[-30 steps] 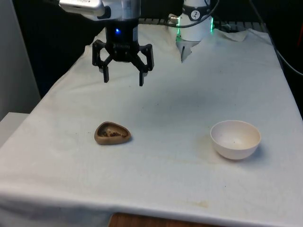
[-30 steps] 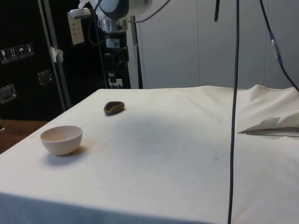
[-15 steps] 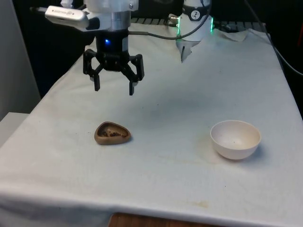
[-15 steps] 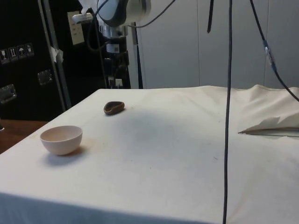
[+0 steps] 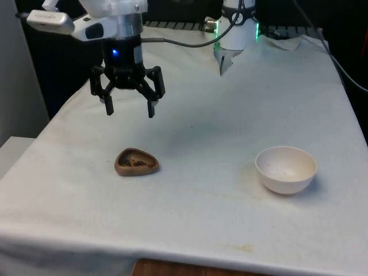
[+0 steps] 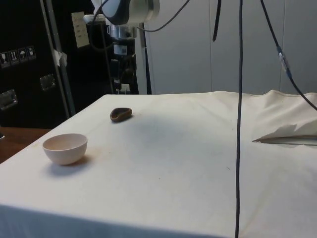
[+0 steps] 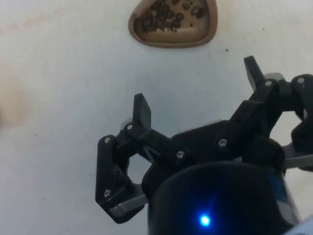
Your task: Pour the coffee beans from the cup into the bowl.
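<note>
White cloth (image 5: 230, 103) covers the whole table, rumpled into folds at the far end near the robot's base, with a faint brownish stain just beside the bowl and black curtains behind. From the side, dark cabinets with small labels stand past the table's edge, pale wall panels run behind, and black cables (image 6: 240, 119) hang down in the foreground.

Above the cloth hangs the black two-finger gripper (image 5: 127, 109), pointing straight down, its fingers (image 7: 142, 110) spread wide apart and holding nothing. It floats clear of the surface, touching no object.

Outward from it, at about 6 o'clock in the front view, the brown cup (image 5: 136, 162) lies on the cloth, a shallow, rounded-triangular dish with dark coffee beans (image 7: 168, 17) loose inside; the wrist view shows the beans gathered across its floor. Well apart from the cup, at roughly 4 o'clock from the gripper toward the front view's right, sits the white bowl (image 5: 286, 169), upright, its inside pale.
</note>
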Motion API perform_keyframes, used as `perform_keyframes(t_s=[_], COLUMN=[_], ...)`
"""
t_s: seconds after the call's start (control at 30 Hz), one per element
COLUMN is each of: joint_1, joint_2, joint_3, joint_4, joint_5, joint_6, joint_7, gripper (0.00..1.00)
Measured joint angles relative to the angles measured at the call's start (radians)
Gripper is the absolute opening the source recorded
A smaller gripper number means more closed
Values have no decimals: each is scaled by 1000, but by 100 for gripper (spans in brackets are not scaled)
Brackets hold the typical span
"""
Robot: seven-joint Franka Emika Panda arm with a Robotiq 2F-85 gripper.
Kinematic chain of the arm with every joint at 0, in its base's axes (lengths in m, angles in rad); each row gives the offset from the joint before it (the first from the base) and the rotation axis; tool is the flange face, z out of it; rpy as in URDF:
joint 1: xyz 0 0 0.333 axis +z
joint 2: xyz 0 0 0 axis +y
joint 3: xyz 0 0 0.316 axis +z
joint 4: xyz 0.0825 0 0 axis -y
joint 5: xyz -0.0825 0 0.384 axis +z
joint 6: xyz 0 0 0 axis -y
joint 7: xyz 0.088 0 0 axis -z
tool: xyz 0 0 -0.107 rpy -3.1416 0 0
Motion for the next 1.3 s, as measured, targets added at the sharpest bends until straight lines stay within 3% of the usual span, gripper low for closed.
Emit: perform_keyframes(t_s=[0.73,1.3], joint_1=[-23,-36], joint_2=[190,318], joint_3=[-60,-92], joint_4=[193,351], joint_5=[169,257], joint_6=[-84,-170], joint_7=[-160,-201], gripper=[100,100])
